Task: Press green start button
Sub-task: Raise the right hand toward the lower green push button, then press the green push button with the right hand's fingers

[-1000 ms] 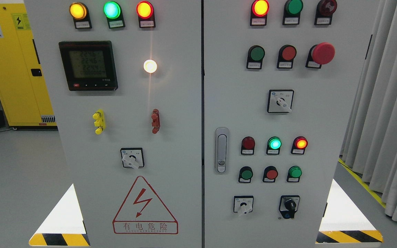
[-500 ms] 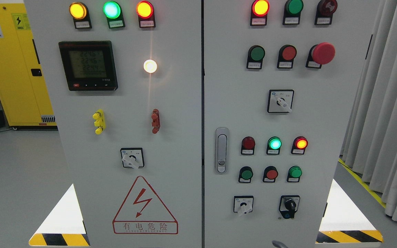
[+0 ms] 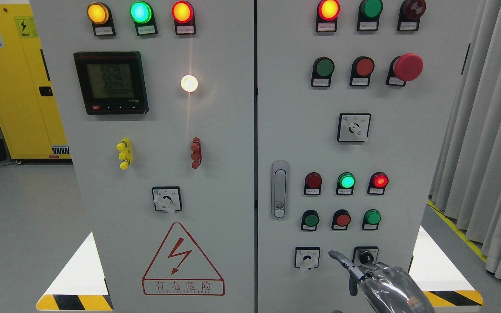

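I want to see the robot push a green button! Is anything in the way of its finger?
Nothing visible blocks it. The right hand points one finger up at the panel, below the row with two green buttons and. Only bare panel lies between, though a red button sits between those two greens.

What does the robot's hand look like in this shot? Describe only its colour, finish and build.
Only the right hand shows, at the lower right of the head view. It is metallic grey, wrapped in a glossy, crinkled clear plastic cover. One slim, jointed finger with dark segments is distinct, and a small orange mark sits near the wrist. The left hand is out of view.
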Available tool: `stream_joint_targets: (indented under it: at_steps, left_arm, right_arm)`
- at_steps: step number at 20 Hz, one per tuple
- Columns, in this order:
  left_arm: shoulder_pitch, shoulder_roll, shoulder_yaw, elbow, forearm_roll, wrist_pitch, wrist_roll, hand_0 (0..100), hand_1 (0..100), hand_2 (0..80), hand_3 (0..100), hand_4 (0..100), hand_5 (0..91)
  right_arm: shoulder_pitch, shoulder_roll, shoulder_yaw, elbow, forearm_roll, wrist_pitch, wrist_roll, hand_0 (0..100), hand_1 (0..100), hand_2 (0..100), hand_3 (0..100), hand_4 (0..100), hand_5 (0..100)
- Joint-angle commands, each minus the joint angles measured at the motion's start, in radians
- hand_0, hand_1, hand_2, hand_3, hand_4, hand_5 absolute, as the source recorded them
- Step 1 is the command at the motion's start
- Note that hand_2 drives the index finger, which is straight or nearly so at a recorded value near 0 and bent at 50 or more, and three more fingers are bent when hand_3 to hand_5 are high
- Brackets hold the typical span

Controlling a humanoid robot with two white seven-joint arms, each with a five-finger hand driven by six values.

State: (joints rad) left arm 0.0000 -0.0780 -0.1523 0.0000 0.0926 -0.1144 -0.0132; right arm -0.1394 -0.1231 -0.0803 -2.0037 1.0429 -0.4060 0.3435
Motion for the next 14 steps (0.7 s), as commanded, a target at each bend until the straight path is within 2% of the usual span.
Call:
stream_joint_targets:
  at_steps: [1,4,14]
  left_arm:
    - [-0.029,-0.029,-0.003,-0.029,-0.001,0.001,0.001,12,56,0.0,0,0,0.0]
    - [-0.029,-0.028,-0.003,-0.028,-0.001,0.001,-0.001,12,56,0.0,0,0,0.0]
    - [-0.029,-0.029,-0.003,-0.028,-0.001,0.001,-0.001,12,56,0.0,0,0,0.0]
  right_arm:
    - [-0.088,0.005,0.077,-0.003,0.058,0.004,0.002,37,59,3,71,73,65]
    - [-0.109,0.005,0.099,0.039,0.06,0.006,0.002,38,59,3,71,73,65]
    - [-0.127,0.005,0.103,0.14,0.062,0.006,-0.001,40,59,3,71,72,64]
